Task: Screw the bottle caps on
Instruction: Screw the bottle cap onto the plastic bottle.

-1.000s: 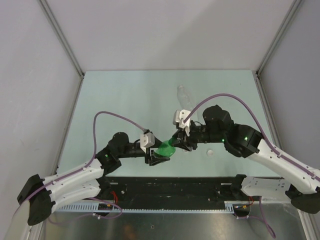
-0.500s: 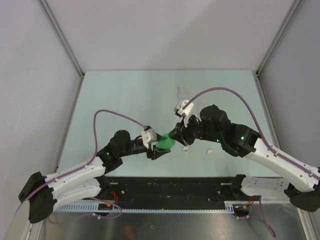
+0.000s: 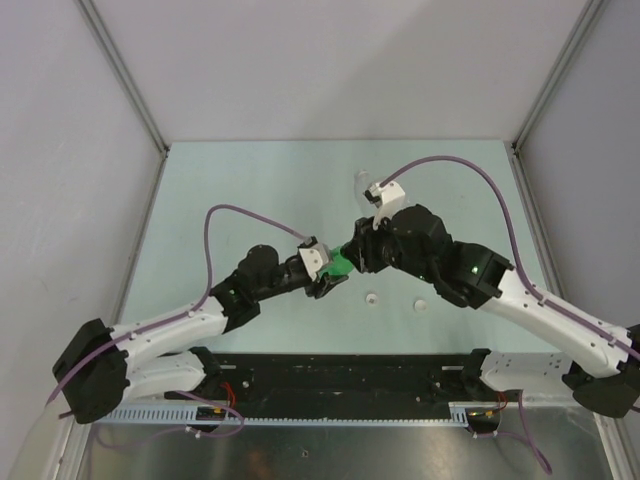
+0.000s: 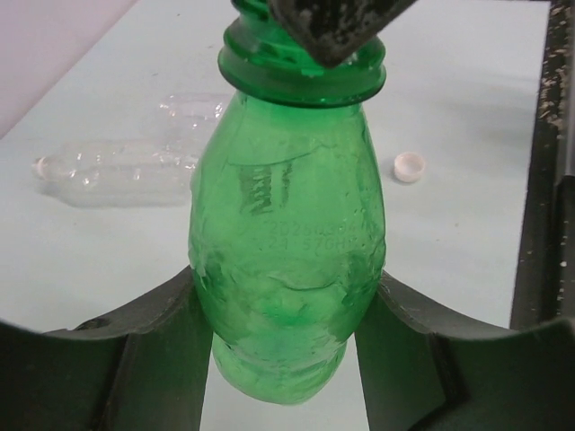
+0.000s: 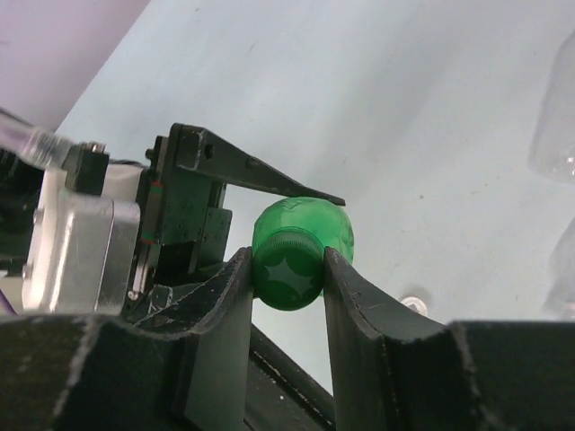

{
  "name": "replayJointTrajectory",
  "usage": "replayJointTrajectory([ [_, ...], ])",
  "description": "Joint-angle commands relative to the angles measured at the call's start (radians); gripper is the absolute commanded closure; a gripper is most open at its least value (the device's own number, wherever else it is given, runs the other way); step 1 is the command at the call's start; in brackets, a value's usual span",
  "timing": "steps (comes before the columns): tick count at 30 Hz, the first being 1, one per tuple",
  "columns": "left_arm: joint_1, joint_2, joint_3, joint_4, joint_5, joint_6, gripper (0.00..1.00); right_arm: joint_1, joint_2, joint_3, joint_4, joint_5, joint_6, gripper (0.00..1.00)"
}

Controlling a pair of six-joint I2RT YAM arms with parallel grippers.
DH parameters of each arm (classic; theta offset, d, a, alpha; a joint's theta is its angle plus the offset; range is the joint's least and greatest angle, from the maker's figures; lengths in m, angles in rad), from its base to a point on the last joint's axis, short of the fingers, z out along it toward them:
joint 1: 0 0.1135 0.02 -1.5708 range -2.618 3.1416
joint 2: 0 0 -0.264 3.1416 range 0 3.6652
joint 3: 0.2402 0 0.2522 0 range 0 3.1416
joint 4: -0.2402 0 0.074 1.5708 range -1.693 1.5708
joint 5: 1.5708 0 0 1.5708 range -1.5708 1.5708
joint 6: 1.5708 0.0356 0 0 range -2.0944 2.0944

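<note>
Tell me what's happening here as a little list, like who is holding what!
Left gripper: shut on the green bottle, around its body
Right gripper: shut on the green cap, at the bottle's neck
Cap tightness: cannot tell
Clear bottles: two, on the table, not held
White caps: two loose on the table, one and another
</note>
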Motion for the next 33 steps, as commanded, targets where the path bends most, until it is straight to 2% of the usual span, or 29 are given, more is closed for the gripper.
replayJointTrajectory([
  [1, -0.019, -0.010, 0.129, 0.328, -0.042, 0.052, 0.98, 0.027, 0.093, -0.016, -0.239, 0.028, 0.156, 0.89],
  [10, -0.018, 0.040, 0.119, 0.323, -0.071, -0.036, 0.98, 0.031, 0.125, -0.015, -0.272, 0.176, 0.166, 0.78],
  [14, -0.018, 0.067, 0.103, 0.321, -0.104, -0.106, 0.98, 0.040, 0.127, -0.015, -0.254, 0.198, 0.117, 0.71],
  [19, -0.018, 0.092, 0.091, 0.320, -0.102, -0.136, 0.98, 0.045, 0.116, -0.015, -0.219, 0.178, 0.077, 0.67],
  [22, -0.019, 0.100, 0.087, 0.321, -0.065, -0.137, 0.98, 0.049, 0.107, -0.015, -0.196, 0.184, 0.060, 0.67],
  [28, -0.019, 0.100, 0.070, 0.321, -0.033, -0.140, 0.98, 0.057, 0.066, -0.016, -0.146, 0.233, 0.039, 0.83],
  [33, -0.018, 0.093, 0.039, 0.321, -0.045, -0.162, 0.98, 0.061, -0.018, -0.044, -0.087, 0.217, 0.005, 0.86],
])
